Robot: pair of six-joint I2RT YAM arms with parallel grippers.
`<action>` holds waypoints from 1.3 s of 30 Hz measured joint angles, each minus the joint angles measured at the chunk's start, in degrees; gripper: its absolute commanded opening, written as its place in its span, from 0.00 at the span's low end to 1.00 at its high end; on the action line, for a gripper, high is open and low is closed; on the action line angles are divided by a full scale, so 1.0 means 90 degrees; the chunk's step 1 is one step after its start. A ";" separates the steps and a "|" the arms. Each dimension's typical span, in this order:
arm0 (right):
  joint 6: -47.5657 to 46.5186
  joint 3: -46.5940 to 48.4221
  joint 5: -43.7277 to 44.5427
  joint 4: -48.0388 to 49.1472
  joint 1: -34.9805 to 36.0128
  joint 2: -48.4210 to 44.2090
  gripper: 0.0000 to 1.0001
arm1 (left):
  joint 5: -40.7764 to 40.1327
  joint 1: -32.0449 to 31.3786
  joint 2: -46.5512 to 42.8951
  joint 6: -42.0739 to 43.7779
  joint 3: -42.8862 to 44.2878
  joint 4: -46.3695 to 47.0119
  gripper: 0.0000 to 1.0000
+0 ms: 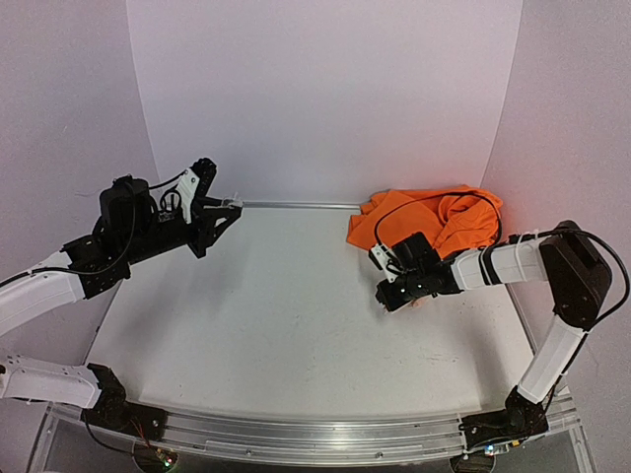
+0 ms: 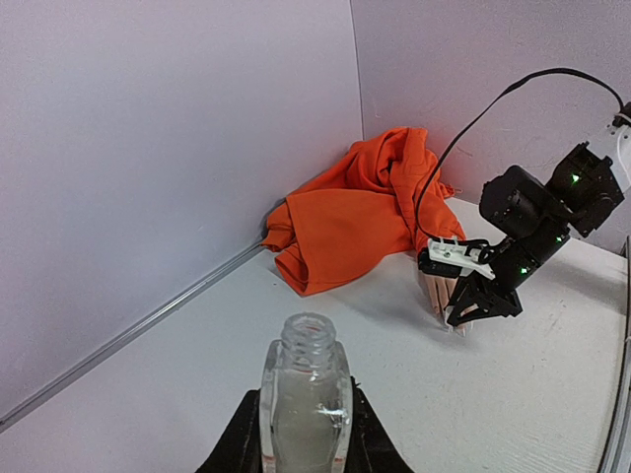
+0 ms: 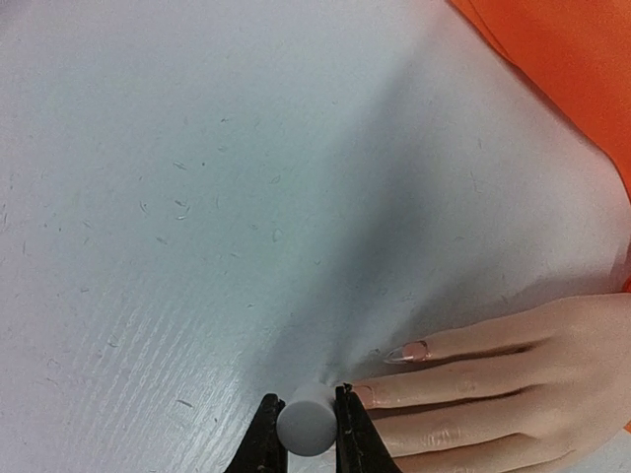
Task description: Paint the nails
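Brushing was judged in hand: a white cylindrical cap [image 3: 307, 426] was clenched by the right end effector [image 3: 308, 419] just beside the nails [image 3: 414, 350] of the pale mannequin hand [image 3: 523, 384], a clear glass bottle [image 2: 306, 394] by the left end effector [image 2: 306, 439]; a steady stroke was called for.

A flat, matte white counter [image 1: 276, 296], marked with faint scuffs and fine dark specks, carries the whole scene. Smooth pale lilac walls [image 1: 325, 89] close it in at the back and on both sides. A thin silver metal strip [image 1: 296, 205] runs along the foot of the back wall, where it meets the counter. A grooved aluminium rail [image 1: 315, 439] borders the near edge. The light is soft and even, seemingly from overhead, casting mild shadows.
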 measured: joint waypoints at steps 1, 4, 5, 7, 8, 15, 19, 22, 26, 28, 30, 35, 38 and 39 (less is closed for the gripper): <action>0.0000 -0.0002 0.0002 0.0000 0.0000 -0.0010 0.00 | 0.0002 0.0000 0.0000 -0.0002 -0.0002 0.0000 0.00; 0.0007 -0.0024 0.0068 0.0005 0.0000 -0.0134 0.00 | 0.0002 0.0000 0.0000 -0.0002 0.0000 0.0000 0.00; 0.0015 -0.0029 0.0109 0.0017 0.0000 -0.0199 0.00 | 0.0002 0.0000 0.0000 -0.0002 0.0000 0.0000 0.00; 0.0019 -0.0029 0.0199 0.0053 0.0000 -0.0291 0.00 | 0.0005 0.0000 0.0000 -0.0002 -0.0002 0.0000 0.00; 0.0022 -0.0029 0.0253 0.0075 0.0000 -0.0308 0.00 | 0.0002 0.0000 0.0000 -0.0002 -0.0002 0.0000 0.00; 0.0036 -0.0029 0.0447 0.0075 0.0000 -0.0304 0.00 | 0.0002 0.0000 0.0000 -0.0002 0.0000 0.0000 0.00; 0.0041 -0.0029 0.0508 0.0066 -0.0002 -0.0270 0.00 | 0.0005 0.0000 0.0000 -0.0002 -0.0002 0.0000 0.00; 0.0041 -0.0029 0.0508 0.0066 0.0000 -0.0238 0.00 | 0.0005 0.0000 0.0000 -0.0002 0.0000 0.0000 0.00; 0.0041 -0.0029 0.0508 0.0058 0.0000 -0.0153 0.00 | 0.0005 0.0005 0.0000 -0.0002 -0.0002 0.0000 0.00; 0.0041 -0.0029 0.0505 0.0036 0.0000 -0.0136 0.00 | 0.0005 0.0010 0.0000 -0.0002 0.0000 0.0000 0.00; 0.0041 -0.0029 0.0508 0.0036 0.0000 -0.0136 0.00 | 0.0010 0.0017 0.0000 -0.0002 -0.0002 0.0000 0.00; 0.0041 -0.0027 0.0512 -0.0005 0.0000 -0.0134 0.00 | 0.0058 0.0017 0.0000 -0.0005 -0.0002 0.0000 0.00; 0.0044 -0.0027 0.0520 -0.0029 0.0000 -0.0114 0.00 | 0.0080 0.0017 0.0000 -0.0005 0.0000 0.0000 0.00; 0.0046 -0.0027 0.0520 -0.0051 0.0000 -0.0107 0.00 | 0.0092 0.0017 0.0000 -0.0005 0.0000 0.0000 0.00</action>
